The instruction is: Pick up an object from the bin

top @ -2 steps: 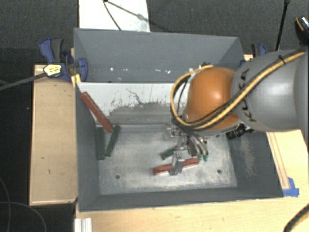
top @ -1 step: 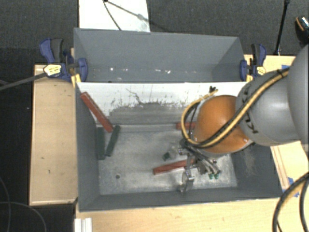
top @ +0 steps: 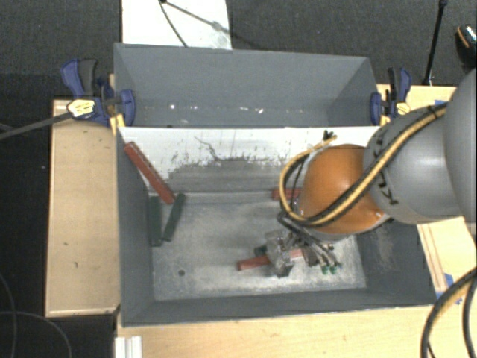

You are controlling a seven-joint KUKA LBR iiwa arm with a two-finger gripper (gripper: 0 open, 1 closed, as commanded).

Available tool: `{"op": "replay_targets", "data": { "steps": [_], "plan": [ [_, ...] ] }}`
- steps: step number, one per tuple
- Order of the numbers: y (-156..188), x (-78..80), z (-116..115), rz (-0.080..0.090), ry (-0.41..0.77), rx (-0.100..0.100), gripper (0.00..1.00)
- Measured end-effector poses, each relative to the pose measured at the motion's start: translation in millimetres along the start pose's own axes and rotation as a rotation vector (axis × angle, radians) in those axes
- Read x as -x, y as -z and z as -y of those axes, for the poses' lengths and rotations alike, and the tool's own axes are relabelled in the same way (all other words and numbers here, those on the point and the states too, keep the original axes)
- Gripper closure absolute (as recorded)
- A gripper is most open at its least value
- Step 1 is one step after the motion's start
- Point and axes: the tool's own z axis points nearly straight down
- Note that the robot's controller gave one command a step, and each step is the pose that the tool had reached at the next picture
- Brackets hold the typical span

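My gripper (top: pixel 281 262) is low over the bin floor, near the front wall and right of the middle, under the arm's orange cover. A thin red-brown stick (top: pixel 252 263) lies flat on the floor there; its left end pokes out to the left and the rest runs beneath the gripper. Whether the stick is gripped cannot be made out. A small green-tipped thing (top: pixel 328 269) lies just to the right of the gripper.
A long red-brown bar (top: pixel 149 173) leans along the bin's left wall, with two dark green strips (top: pixel 154 220) (top: pixel 174 215) below it. A small red piece (top: pixel 279 194) peeks out left of the orange cover.
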Motion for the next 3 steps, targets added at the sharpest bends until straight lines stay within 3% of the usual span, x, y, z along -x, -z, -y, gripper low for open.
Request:
{"op": "replay_targets", "data": {
  "steps": [1, 2, 3],
  "plan": [
    [-1.9, -1.9, -0.2, -0.006, -0.003, 0.000, 0.00],
    [-1.2, -1.6, -0.4, -0.005, -0.007, 0.001, 1.00],
    [174.9, -3.8, 11.3, 0.002, -0.043, -0.002, 1.00]
  ]
}}
